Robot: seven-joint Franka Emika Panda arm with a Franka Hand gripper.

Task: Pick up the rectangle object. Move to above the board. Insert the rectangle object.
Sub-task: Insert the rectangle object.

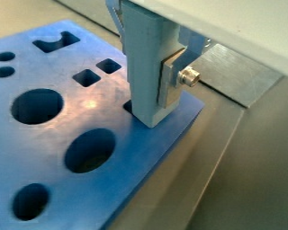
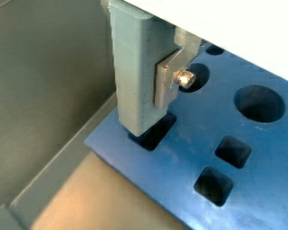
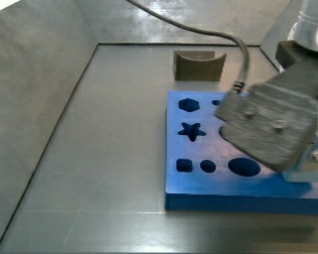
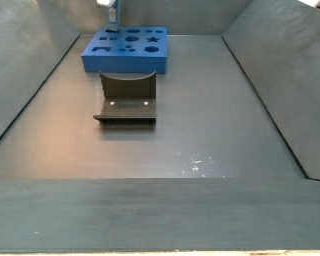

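Note:
The rectangle object [image 1: 147,54] [image 2: 134,63], a slim pale light-blue block, stands upright between my fingers. My gripper [image 1: 148,79] [image 2: 140,83] is shut on it, and one silver finger plate [image 1: 173,77] [image 2: 168,81] with a screw presses its side. The block's lower end sits at the mouth of a rectangular hole [image 2: 150,137] near the corner of the board [image 1: 62,99] [image 2: 248,157]. How deep it reaches I cannot tell. In a side view the gripper body [image 3: 274,124] hangs over the board [image 3: 202,193] and hides all but the lower end of the block. The board [image 4: 123,45] also shows far off.
The dark brown U-shaped holder [image 3: 198,65] [image 4: 127,100] stands on the grey floor beside the board. Sloped grey walls [image 3: 43,79] ring the floor. The arm's black cable [image 3: 189,30] trails above the holder. The board's other holes include a star [image 3: 190,130] and circles [image 1: 36,106].

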